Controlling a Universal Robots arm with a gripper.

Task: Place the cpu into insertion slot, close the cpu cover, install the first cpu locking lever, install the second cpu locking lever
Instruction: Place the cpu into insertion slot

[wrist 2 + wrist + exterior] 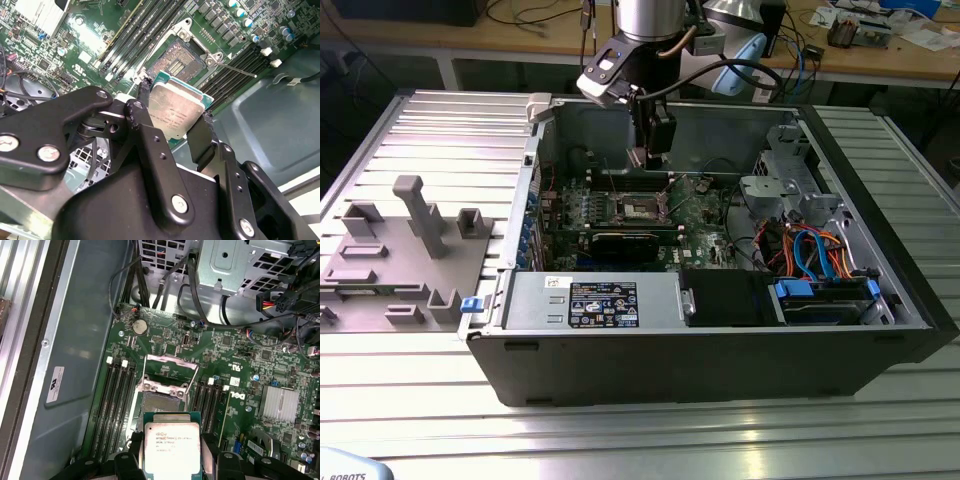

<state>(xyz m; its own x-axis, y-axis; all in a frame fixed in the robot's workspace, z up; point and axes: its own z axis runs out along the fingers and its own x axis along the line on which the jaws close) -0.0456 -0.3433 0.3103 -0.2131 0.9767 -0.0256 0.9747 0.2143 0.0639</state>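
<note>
Jaws pinch the square cpu, silver-grey top, green rim.

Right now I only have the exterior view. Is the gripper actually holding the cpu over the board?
Observer: Yes. In both wrist views the gripper is shut on the cpu by two opposite edges, with the silver top toward the cameras.
Operator: Slot free?
Observer: In the second wrist view the insertion slot is bare. Its dark centre is exposed and there is no chip in it.
Operator: Cover?
Observer: In the first wrist view the cpu cover is swung up off the slot, not lying over it.
</note>
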